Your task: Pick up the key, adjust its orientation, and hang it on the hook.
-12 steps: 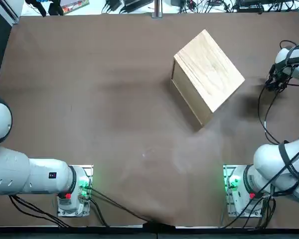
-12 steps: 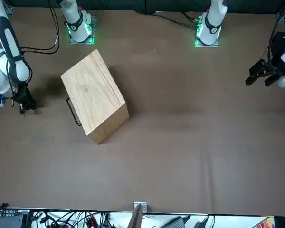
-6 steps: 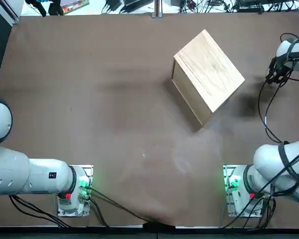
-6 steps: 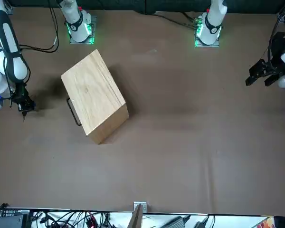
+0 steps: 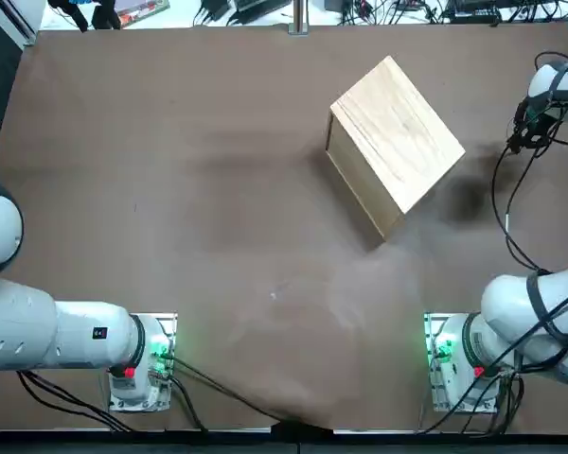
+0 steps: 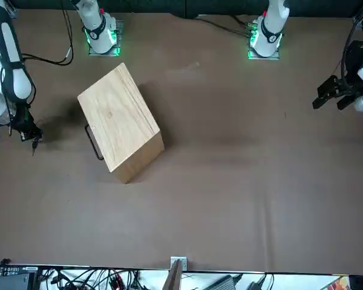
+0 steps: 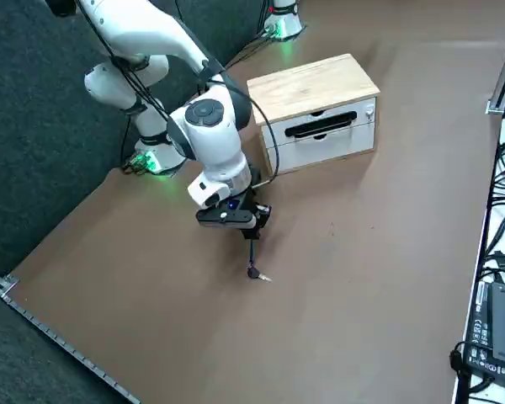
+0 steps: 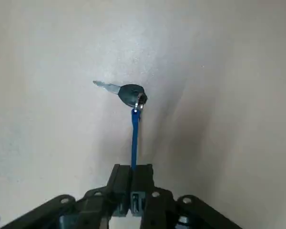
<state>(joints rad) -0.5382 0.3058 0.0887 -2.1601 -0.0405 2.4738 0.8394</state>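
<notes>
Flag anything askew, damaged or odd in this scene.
Nothing looks damaged or spilled. The wooden cabinet sits skewed to the table edges. The key hangs by a blue strap from the closed jaws of the right gripper, which seems intended.

Even, moderately bright light covers the tabletop [image 5: 218,236], with a soft pale sheen on it in the top view. Shadows are soft-edged: one beside the wooden box [image 5: 393,142], another near the right gripper [image 5: 525,137]. Green light glows at the arm bases. In the right wrist view the surface looks hazy, paler on one side, with a broad blurred shadow beside the blue strap [image 8: 135,140].
</notes>
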